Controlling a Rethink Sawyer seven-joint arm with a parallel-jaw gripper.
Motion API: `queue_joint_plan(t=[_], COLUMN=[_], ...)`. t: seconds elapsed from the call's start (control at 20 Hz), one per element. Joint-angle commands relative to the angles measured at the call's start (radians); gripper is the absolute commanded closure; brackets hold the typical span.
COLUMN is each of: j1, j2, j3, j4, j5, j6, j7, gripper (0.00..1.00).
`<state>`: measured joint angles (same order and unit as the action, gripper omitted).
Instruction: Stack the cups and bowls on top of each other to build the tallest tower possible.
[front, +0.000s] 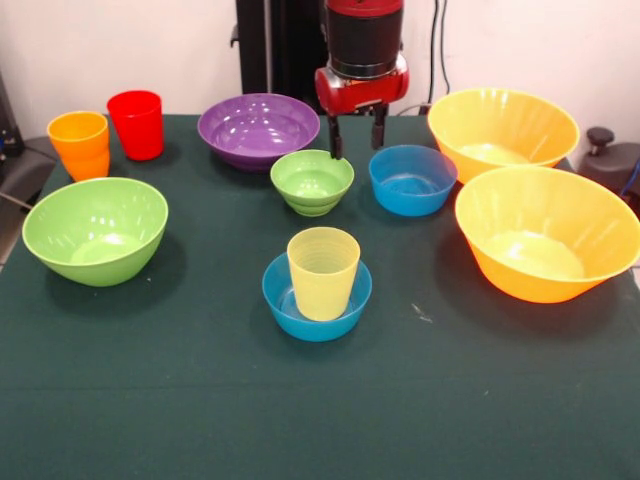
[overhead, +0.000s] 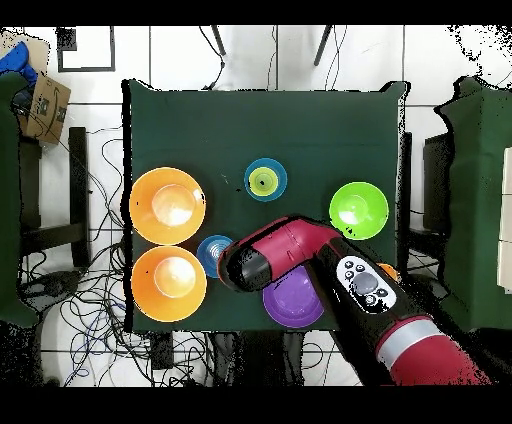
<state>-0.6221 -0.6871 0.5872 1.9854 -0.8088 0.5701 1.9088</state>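
A pale yellow cup (front: 322, 270) stands upright inside a small blue bowl (front: 316, 305) at the table's middle; the pair also shows in the overhead view (overhead: 265, 181). My gripper (front: 358, 150) is open and empty, hanging above the gap between the small green bowl (front: 312, 181) and a second small blue bowl (front: 412, 180). The purple bowl (front: 258, 128) sits behind the green one. In the overhead view my arm (overhead: 300, 250) hides the gripper and the small green bowl.
A large green bowl (front: 95, 230) sits at the left, with an orange cup (front: 80, 145) and a red cup (front: 136, 124) behind it. Two very large orange bowls (front: 503, 128) (front: 548, 235) stand at the right. Bare table lies in front.
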Motion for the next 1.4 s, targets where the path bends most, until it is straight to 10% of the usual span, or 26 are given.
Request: queue_joint_plan(t=[0.05,1.4], j1=[0.005,0.009], j2=[0.073,0.119], j3=[-0.022,-0.071], j4=[-0.035,0.032], j5=[-0.119,-0.307], j6=[-0.040,-0.142], j7=[-0.102,-0.022], gripper=[0.00,0.00])
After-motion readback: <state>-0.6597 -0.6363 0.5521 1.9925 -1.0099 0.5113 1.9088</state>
